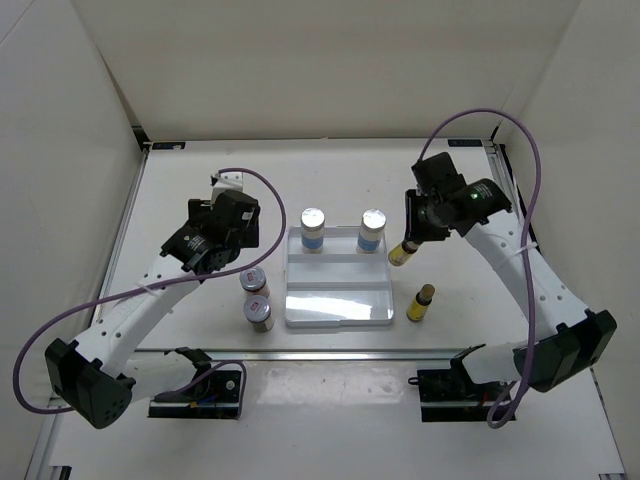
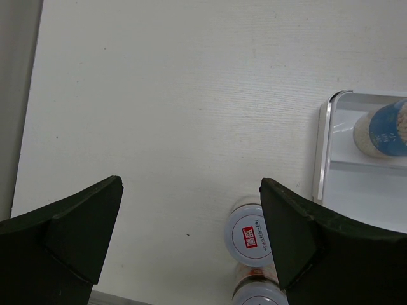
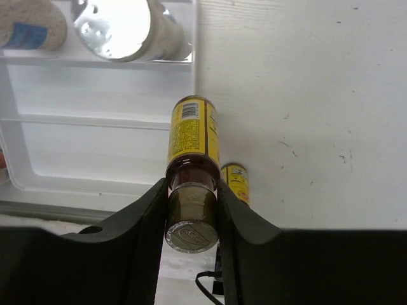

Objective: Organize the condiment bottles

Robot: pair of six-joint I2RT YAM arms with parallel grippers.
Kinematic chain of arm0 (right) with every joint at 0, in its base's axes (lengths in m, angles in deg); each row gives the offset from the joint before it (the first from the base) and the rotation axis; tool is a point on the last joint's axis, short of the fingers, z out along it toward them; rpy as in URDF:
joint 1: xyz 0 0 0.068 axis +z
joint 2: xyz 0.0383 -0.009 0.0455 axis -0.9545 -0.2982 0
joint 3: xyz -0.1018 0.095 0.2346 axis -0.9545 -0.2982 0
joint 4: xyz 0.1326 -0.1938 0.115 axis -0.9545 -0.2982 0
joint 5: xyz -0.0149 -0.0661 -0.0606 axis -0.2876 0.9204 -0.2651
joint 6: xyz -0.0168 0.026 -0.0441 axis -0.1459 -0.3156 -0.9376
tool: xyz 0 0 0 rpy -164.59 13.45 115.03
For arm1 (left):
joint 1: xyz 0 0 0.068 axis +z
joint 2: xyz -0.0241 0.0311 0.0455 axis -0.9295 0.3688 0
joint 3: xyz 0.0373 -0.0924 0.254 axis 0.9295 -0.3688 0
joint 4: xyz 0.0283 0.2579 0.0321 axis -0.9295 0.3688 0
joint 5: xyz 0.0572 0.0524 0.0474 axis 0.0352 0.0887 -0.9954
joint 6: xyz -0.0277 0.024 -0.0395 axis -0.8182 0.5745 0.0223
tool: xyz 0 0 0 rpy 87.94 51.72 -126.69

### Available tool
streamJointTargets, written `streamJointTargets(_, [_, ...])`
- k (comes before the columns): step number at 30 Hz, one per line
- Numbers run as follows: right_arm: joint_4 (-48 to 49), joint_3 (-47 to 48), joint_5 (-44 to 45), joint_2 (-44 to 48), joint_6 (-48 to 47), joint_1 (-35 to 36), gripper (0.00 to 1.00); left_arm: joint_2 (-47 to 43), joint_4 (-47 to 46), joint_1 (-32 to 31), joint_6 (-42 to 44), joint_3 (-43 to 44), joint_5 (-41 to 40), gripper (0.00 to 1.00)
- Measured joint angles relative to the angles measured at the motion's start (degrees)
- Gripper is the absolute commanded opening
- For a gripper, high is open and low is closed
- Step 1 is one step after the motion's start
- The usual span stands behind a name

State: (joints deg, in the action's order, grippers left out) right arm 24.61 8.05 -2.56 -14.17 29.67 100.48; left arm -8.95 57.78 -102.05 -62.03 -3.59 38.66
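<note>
My right gripper (image 1: 412,238) (image 3: 193,216) is shut on the tan cap of a tiny yellow bottle (image 1: 401,253) (image 3: 193,136), which hangs tilted by the white tray's right rim (image 1: 391,290). The other yellow bottle (image 1: 421,302) (image 3: 236,183) stands on the table to the right of the tray. Two tall white bottles (image 1: 313,230) (image 1: 372,230) stand in the tray's back row. Two short silver-lidded jars (image 1: 253,282) (image 1: 259,314) stand left of the tray. My left gripper (image 1: 205,250) (image 2: 191,216) is open above the table, with the jars (image 2: 251,234) by its right finger.
The tray's middle and front rows (image 3: 95,146) hold nothing. White walls enclose the table on three sides. Purple cables loop from both arms. The tray's left rim (image 2: 321,152) and a blue-labelled bottle (image 2: 385,130) show at the right of the left wrist view.
</note>
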Motion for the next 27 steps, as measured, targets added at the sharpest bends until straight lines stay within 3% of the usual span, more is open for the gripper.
streamJointTargets(8, [0.8,0.6,-0.8,-5.5,0.8,6.4,0.0,0.2,0.0,0.0,0.0,0.0,0.0,1.0])
streamJointTargets(19, [8.2,-2.8,-1.8,-10.0,1.1,6.8,0.02,2.1,0.0,0.0,0.0,0.0,0.2,1.0])
streamJointTargets(20, [8.7,-3.1,-1.8,-10.4,1.1,6.8,0.06,2.3,0.0,0.0,0.0,0.0,0.3,1.0])
streamJointTargets(24, [10.0,-3.7,-2.2,-12.8,1.5,6.8,0.8,2.9,0.0,0.0,0.0,0.0,0.3,1.0])
streamJointTargets(25, [10.4,-3.8,-2.3,-13.0,1.6,6.8,0.9,3.0,0.0,0.0,0.0,0.0,0.4,1.0])
streamJointTargets(27, [10.8,-3.8,-2.1,-12.8,1.4,6.8,1.0,3.0,0.0,0.0,0.0,0.0,0.4,1.0])
